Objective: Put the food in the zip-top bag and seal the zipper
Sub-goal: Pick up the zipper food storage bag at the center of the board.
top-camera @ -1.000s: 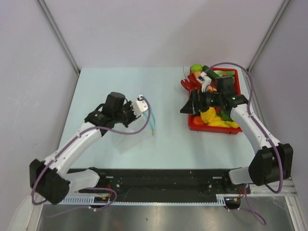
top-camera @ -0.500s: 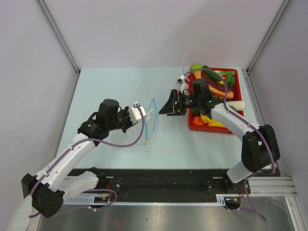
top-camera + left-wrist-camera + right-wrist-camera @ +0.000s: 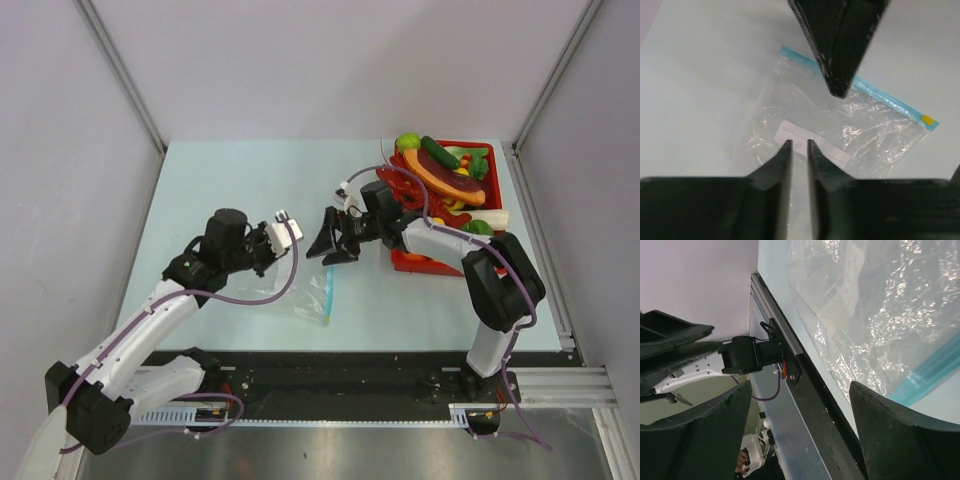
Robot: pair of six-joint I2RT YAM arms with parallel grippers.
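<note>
The clear zip-top bag (image 3: 315, 293) lies loose on the table, held by neither gripper. In the left wrist view the bag (image 3: 840, 125) shows its light blue zipper (image 3: 880, 95) and white label (image 3: 812, 145). My left gripper (image 3: 280, 237) hangs above the bag, jaws parted by a narrow gap (image 3: 799, 145), empty. My right gripper (image 3: 331, 244) is wide open and empty, above the bag's far edge; it sees the bag (image 3: 880, 305) and the zipper (image 3: 935, 371). The food (image 3: 450, 180) is piled in the tray, including a cucumber (image 3: 440, 152) and a carrot (image 3: 435, 178).
The red tray (image 3: 432, 266) stands at the right of the table, behind my right arm. The black front rail (image 3: 805, 390) runs along the near table edge. Grey walls close in the left, right and back sides.
The bag left my left gripper and dropped flat onto the table. My right gripper moved left from the tray to just beside my left gripper.
</note>
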